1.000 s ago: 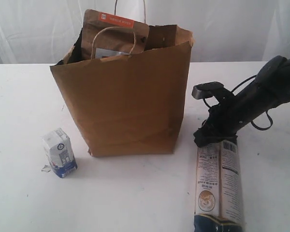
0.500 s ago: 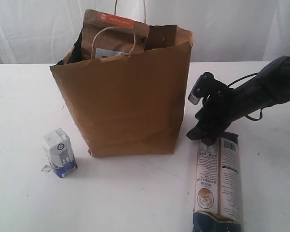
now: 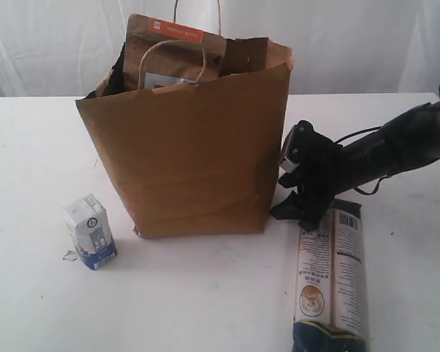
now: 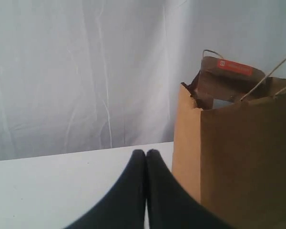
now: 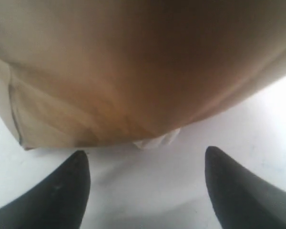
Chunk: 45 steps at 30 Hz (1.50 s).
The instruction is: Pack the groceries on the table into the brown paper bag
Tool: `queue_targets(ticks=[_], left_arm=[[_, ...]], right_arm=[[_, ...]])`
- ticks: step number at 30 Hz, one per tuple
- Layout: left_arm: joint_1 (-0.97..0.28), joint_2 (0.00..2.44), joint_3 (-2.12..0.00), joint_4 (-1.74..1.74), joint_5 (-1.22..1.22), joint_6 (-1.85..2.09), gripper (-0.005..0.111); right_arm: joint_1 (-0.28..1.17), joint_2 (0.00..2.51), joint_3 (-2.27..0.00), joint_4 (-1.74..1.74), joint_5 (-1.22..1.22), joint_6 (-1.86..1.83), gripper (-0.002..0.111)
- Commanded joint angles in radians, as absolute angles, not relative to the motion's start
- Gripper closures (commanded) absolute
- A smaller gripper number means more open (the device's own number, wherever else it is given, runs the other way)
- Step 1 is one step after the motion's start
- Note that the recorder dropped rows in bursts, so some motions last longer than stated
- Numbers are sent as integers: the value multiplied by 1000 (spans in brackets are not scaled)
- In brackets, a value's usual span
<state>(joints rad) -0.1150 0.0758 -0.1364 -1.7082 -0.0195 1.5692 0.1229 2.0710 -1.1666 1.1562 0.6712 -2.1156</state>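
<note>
**Brown paper bag [image 3: 191, 154] upright; right gripper [image 3: 295, 213] spread wide at its foot**

Stands mid-way across the white table [image 3: 205, 308], kraft paper creased, rim ragged and torn, twisted cord handles looping above. Hides all but the top of the brown orange-striped pouch [image 3: 172, 48] poking from the mouth; leaves the rest of the inside dark. Carries white lettering on the pouch's orange strip, too small to read.

Has the small white-blue carton [image 3: 92, 231], boxy and gable-topped, near the lower left corner but apart from it; print blurred.

Has the long mostly cream-white packet [image 3: 330, 279] lying flat off the right side, glossy and tube-like, cut off by the lower edge of the exterior view; bears a barcode, a round emblem and fine print, none legible.

Sits just beside the bag's lower right corner, at the packet's far end, black fingers [image 5: 62, 200] well apart and gripping nothing; cannot tell whether touching the packet.

Shows the left gripper [image 4: 146, 155] only in its wrist view, beside the bag, fingers pressed fully together and empty.
</note>
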Motion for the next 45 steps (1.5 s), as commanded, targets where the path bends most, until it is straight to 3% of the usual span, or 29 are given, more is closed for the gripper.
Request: queue_targets(ticks=[1, 6, 15, 23, 27, 39, 45], left_arm=[[-112, 79, -140, -1734, 38, 1561, 107], [-112, 79, -140, -1734, 81, 1561, 107], [-112, 79, -140, -1734, 81, 1561, 107], [-112, 79, -140, -1734, 81, 1561, 107], [-112, 79, -140, -1734, 81, 1561, 107], [-112, 79, -140, -1734, 81, 1561, 107], [-112, 79, -140, -1717, 73, 1569, 107]], right_arm=[[121, 2114, -1193, 1178, 681, -2141, 45], [121, 2130, -1230, 1178, 684, -2141, 52], [121, 2178, -1268, 1187, 797, -2141, 54], [121, 2194, -1280, 1193, 812, -2141, 88], [119, 2171, -1280, 1142, 811, -2116, 97], [95, 1960, -1280, 811, 852, -1695, 99], [91, 1748, -1280, 695, 1147, -1193, 99]])
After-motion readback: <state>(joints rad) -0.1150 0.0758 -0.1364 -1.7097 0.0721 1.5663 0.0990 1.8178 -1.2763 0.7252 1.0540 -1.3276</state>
